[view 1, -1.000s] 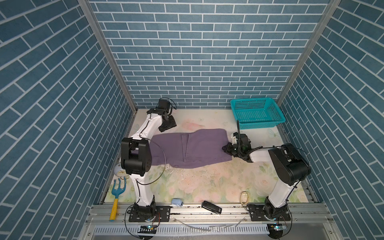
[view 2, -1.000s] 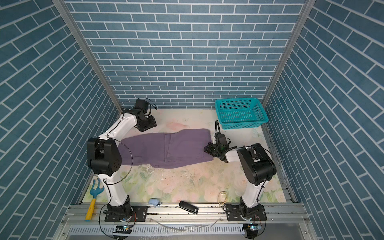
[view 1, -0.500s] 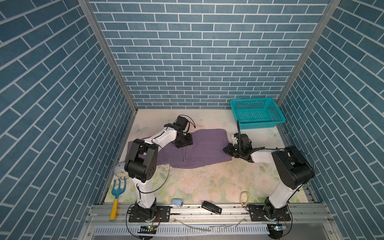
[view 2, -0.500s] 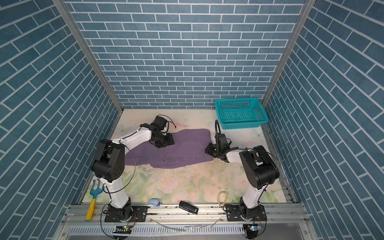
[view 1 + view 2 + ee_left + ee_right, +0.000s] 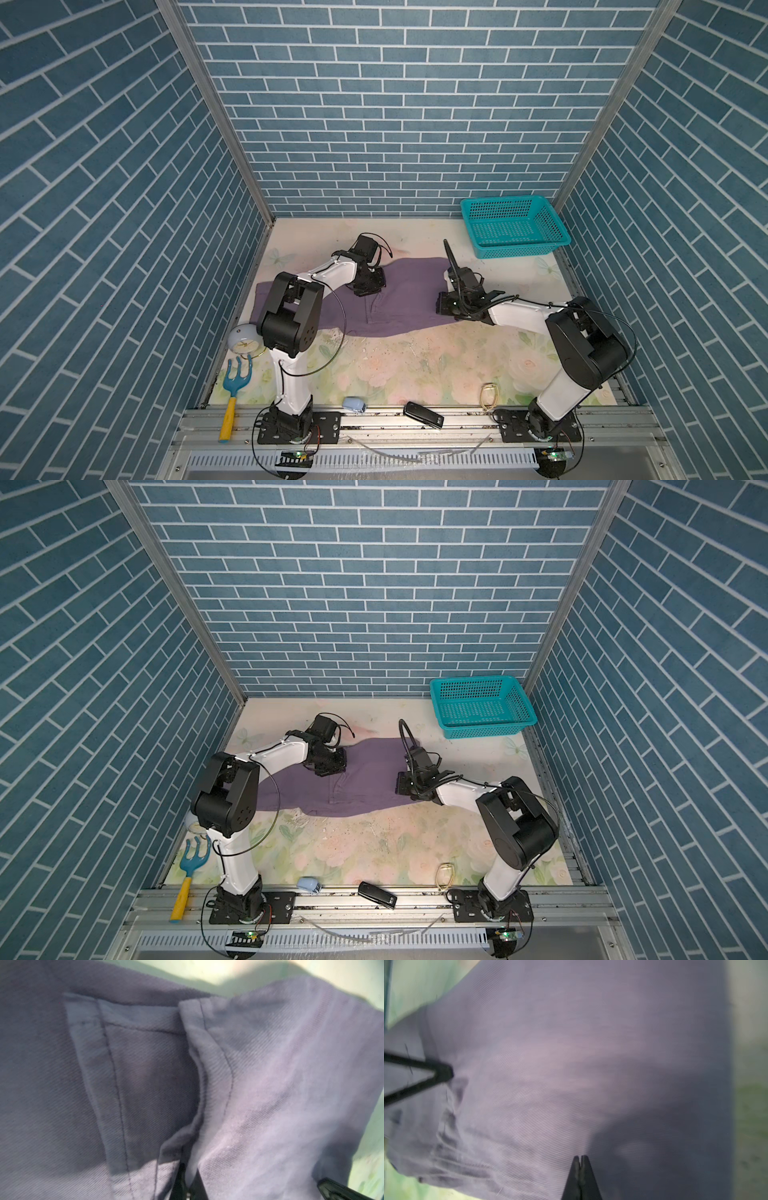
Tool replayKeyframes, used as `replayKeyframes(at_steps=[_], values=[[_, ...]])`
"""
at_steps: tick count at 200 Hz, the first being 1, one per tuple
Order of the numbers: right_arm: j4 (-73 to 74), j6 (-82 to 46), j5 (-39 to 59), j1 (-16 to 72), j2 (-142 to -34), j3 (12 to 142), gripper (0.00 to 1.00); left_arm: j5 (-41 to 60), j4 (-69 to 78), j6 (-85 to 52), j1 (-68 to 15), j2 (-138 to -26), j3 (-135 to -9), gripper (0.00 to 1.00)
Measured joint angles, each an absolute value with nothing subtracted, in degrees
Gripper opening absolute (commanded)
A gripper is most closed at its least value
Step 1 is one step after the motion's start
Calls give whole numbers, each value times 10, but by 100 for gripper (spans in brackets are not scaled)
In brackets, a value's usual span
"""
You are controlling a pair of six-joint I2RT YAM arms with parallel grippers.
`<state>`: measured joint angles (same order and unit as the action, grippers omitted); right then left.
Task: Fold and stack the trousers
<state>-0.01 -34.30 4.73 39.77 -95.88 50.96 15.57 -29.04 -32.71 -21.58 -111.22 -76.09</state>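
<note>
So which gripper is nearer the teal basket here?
Right. The right gripper rests on the end of the trousers closest to the teal basket; the left gripper pinches the trousers mid-length, farther from it.

Top views bright, sharp; right wrist view blurry (shadows darken the trousers (image 5: 654,1147)).

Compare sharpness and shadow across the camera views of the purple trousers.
Left wrist view: stitching on the trousers reads fairly crisp, with a shadow patch. Right wrist view: cloth smeared soft, dark shadow by the right tool. Both top views: sharp, evenly lit.
</note>
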Motion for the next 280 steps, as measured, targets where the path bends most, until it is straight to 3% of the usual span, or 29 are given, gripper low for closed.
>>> replayKeyframes(at_steps=[31, 91, 100, 108, 118, 122, 149, 186, 264, 280], values=[[-4, -294, 5, 457, -944, 537, 0, 155, -309, -332, -216, -1096, -761, 0], [-7, -280, -29, 459, -938, 537, 0, 148, -363, -342, -216, -1002, -760, 0], [-7, -280, -31, 459, -938, 537, 0, 144, -368, -343, -216, -995, -757, 5], [-7, -280, -32, 459, -938, 537, 0, 141, -371, -343, -216, -993, -752, 17], [-7, -280, -32, 459, -938, 537, 0, 137, -374, -344, -216, -993, -743, 48], [-7, -279, -32, 459, -938, 537, 0, 135, -376, -345, -216, -994, -739, 56], [-6, -279, -33, 460, -938, 537, 0, 131, -386, -351, -213, -1007, -708, 62], [-6, -276, -33, 460, -938, 537, 0, 135, -382, -354, -211, -1000, -650, 58], [-4, -271, -29, 460, -941, 537, 0, 177, -343, -376, -218, -962, -601, 27], [-4, -271, -29, 460, -943, 537, 0, 176, -342, -379, -220, -961, -603, 27]])
